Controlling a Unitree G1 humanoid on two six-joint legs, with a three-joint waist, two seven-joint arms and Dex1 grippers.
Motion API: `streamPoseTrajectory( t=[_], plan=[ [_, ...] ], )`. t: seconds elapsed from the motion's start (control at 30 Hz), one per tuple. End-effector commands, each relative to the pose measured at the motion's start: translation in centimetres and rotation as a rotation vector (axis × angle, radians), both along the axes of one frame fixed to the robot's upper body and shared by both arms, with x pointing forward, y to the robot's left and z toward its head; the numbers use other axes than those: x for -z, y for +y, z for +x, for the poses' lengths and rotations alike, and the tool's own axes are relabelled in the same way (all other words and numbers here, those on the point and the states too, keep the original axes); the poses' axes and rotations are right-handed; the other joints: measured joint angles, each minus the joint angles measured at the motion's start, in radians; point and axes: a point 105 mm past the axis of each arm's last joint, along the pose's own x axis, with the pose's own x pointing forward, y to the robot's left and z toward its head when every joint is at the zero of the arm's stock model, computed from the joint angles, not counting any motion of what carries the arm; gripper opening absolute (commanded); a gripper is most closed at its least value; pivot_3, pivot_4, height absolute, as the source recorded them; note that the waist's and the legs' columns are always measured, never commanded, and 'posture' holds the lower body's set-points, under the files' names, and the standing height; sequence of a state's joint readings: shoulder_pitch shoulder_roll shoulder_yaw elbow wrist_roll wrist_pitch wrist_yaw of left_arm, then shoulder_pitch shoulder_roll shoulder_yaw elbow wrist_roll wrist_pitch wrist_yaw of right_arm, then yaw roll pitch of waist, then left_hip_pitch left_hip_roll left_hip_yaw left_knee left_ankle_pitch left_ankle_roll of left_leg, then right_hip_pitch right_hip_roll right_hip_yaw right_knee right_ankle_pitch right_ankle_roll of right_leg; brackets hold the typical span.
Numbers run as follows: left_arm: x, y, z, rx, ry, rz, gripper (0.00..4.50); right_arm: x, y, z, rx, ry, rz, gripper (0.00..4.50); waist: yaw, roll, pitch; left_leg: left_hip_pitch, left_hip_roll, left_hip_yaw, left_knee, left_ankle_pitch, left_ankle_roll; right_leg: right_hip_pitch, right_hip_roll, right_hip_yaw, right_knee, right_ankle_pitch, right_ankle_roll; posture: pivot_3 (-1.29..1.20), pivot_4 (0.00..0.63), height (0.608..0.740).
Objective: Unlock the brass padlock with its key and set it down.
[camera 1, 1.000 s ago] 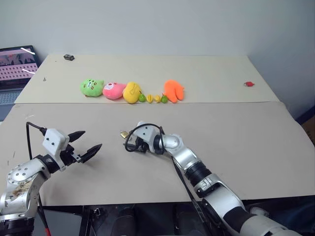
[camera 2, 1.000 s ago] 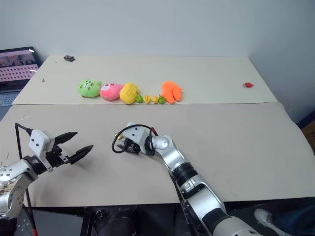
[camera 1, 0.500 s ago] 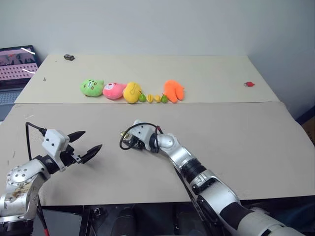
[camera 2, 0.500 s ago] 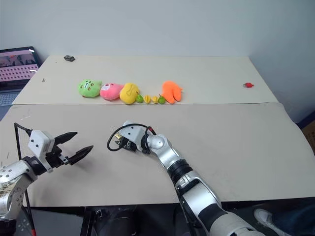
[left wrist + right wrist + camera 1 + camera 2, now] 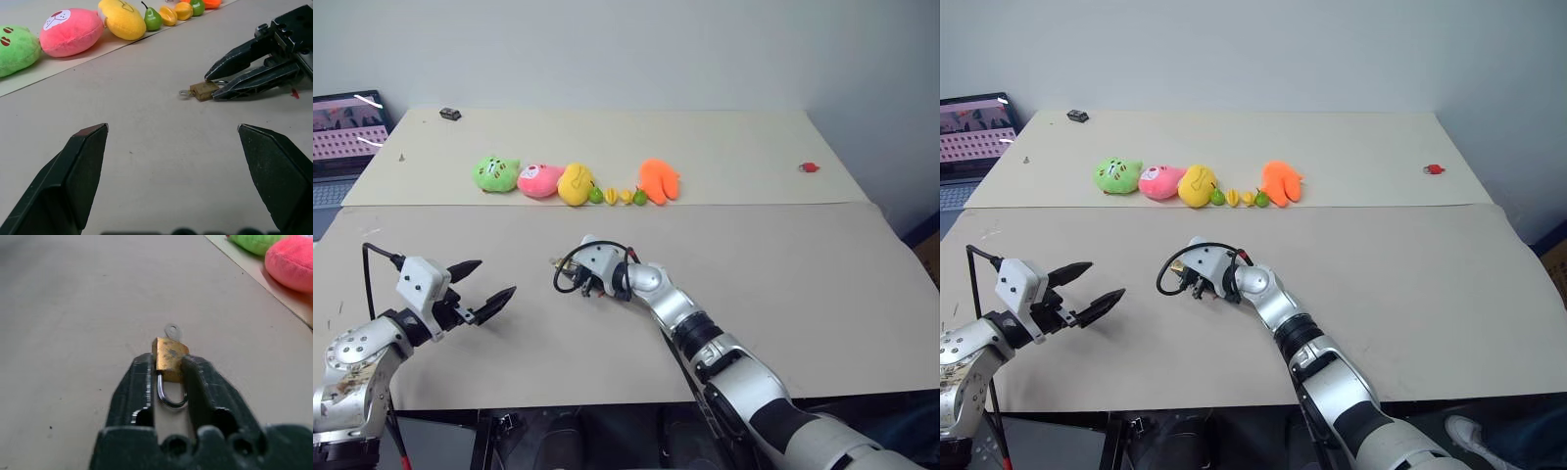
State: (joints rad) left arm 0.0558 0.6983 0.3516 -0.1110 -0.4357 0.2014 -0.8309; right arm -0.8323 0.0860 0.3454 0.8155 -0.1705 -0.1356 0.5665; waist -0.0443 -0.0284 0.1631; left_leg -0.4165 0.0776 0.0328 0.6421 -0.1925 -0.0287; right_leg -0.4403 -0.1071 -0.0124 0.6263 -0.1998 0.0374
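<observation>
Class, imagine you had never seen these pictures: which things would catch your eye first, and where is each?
First, the right gripper near the middle of the front table, shut on the small brass padlock, whose key sticks out of its far end. Next, the bright row of plush toys and toy fruits along the back table's front edge. The left gripper waits open, off to the left.

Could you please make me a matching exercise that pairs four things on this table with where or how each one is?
Things:
1. padlock
2. left hand
3. pink plush
4. red item

States or places:
A. alone near the far right edge of the table
B. open, holding nothing
C. between the green plush and the yellow plush
D. gripped by the right hand, key sticking out of its end

Pairs: 1-D, 2-B, 3-C, 4-A
</observation>
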Motion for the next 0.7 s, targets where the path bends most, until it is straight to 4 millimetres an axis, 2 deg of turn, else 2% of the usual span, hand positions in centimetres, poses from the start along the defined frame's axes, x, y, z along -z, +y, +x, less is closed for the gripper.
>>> streamPoseTrajectory(
  t=[0.03, 0.37, 0.47, 0.63, 0.7],
  plan=[
    [-1.4, 0.0, 0.0, -0.002, -0.052, -0.005, 4.50, -1.8, 0.7, 0.3, 0.002, -0.035, 0.050, 0.06, 0.000, 0.000, 0.000, 0.000, 0.000, 0.000, 0.000, 0.000, 0.000, 0.000, 0.000, 0.000, 0.000, 0.000, 0.000, 0.00, 0.150, 0.722],
    [-1.4, -0.1, 0.4, 0.007, -0.052, -0.007, 4.50, -2.0, 0.1, 0.6, 0.019, -0.014, 0.081, 0.06, 0.000, 0.000, 0.000, 0.000, 0.000, 0.000, 0.000, 0.000, 0.000, 0.000, 0.000, 0.000, 0.000, 0.000, 0.000, 0.00, 0.150, 0.722],
    [-1.4, -0.1, 0.4, 0.007, -0.052, -0.007, 4.50, -2.8, 0.1, 0.1, -0.032, 0.002, 0.113, 0.78, 0.000, 0.000, 0.000, 0.000, 0.000, 0.000, 0.000, 0.000, 0.000, 0.000, 0.000, 0.000, 0.000, 0.000, 0.000, 0.00, 0.150, 0.722],
    [-1.3, -0.1, 0.5, 0.006, -0.051, -0.009, 4.50, -2.7, -0.2, 0.8, 0.023, -0.008, 0.086, 2.53, 0.000, 0.000, 0.000, 0.000, 0.000, 0.000, 0.000, 0.000, 0.000, 0.000, 0.000, 0.000, 0.000, 0.000, 0.000, 0.00, 0.150, 0.722],
    [-1.3, -0.1, 0.5, 0.006, -0.051, -0.009, 4.50, -2.6, 0.1, 0.4, -0.009, 0.010, 0.089, 3.24, 0.000, 0.000, 0.000, 0.000, 0.000, 0.000, 0.000, 0.000, 0.000, 0.000, 0.000, 0.000, 0.000, 0.000, 0.000, 0.00, 0.150, 0.722]
  ],
)
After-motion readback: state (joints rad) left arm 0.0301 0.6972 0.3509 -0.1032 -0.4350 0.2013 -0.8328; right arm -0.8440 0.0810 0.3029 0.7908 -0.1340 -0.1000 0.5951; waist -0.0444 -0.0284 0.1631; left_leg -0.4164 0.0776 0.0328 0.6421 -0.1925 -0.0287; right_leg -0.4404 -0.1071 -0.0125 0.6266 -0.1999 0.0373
